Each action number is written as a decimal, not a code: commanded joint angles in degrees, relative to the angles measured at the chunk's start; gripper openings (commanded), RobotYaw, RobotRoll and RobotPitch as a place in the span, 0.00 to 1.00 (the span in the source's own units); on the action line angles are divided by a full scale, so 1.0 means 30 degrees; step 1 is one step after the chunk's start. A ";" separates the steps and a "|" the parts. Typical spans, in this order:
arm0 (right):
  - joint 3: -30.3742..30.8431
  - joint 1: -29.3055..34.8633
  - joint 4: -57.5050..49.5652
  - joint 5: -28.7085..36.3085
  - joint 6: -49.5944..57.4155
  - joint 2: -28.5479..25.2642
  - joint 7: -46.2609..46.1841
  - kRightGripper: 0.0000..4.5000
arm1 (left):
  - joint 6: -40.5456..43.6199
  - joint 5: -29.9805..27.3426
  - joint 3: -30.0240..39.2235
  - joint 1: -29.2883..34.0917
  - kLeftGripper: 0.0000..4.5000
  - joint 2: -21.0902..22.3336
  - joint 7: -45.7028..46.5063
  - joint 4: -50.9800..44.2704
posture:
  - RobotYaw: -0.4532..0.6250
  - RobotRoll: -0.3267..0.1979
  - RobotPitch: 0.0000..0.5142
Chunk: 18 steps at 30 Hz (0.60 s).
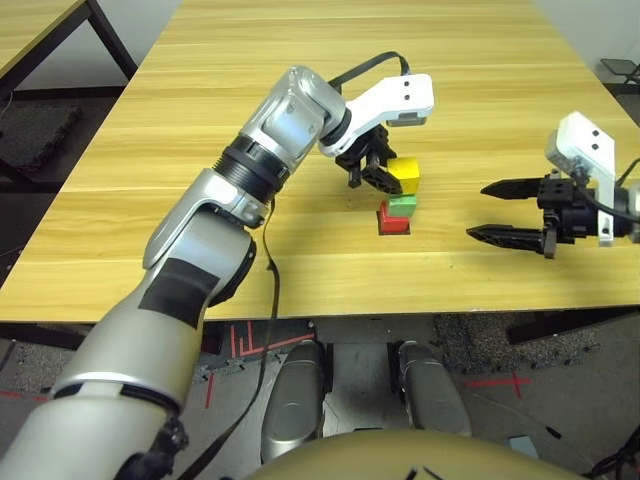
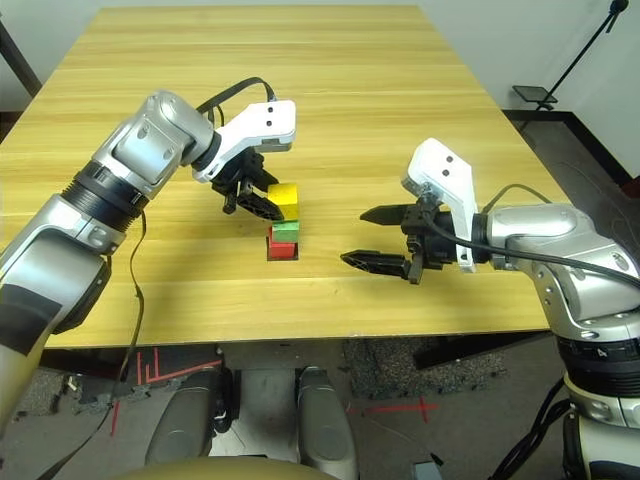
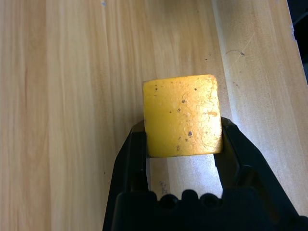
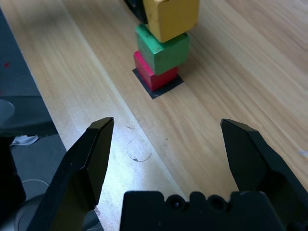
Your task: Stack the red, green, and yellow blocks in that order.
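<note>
The red block sits on a flat black patch near the middle of the table. On top of it rests the green block. The yellow block is on the green one, shifted a little off its centre, and my left gripper is shut on it, one finger against each side. My right gripper hovers open to the right of the stack, its fingers pointing at it with nothing between them.
The wooden table spreads wide behind and to the left of the stack. Its front edge runs close below the stack. A second table stands at the far left.
</note>
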 commanded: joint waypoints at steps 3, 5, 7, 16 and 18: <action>-0.0381 0.0188 -0.0275 0.0447 0.0181 -0.0211 -0.0217 1.00 | -0.0041 0.0168 0.0180 0.0006 0.44 -0.0132 -0.0327 -0.0251 | 0.29 0.52 0.17; -0.0301 0.0108 -0.0239 0.0506 0.0173 -0.0197 -0.0287 1.00 | -0.0021 0.0203 0.0218 0.0030 0.44 -0.0185 -0.0284 -0.0211 | 0.29 0.52 0.18; -0.0224 0.0023 -0.0199 0.0541 0.0188 -0.0176 -0.0350 1.00 | -0.0101 0.0320 0.0104 0.0127 0.44 -0.0100 -0.0383 -0.0247 | 0.29 0.52 0.18; -0.0132 -0.0084 0.0326 0.0529 -0.0141 -0.0077 -0.0370 1.00 | 0.1204 -0.0097 0.1224 0.0756 0.88 -0.0274 0.0731 -0.1819 | 0.32 0.51 0.17; -0.0382 -0.0012 0.0589 0.0580 -0.0330 -0.0170 -0.0204 1.00 | 0.2612 -0.0793 0.2471 0.1217 0.99 0.0227 0.1370 -0.3656 | 0.33 0.50 0.17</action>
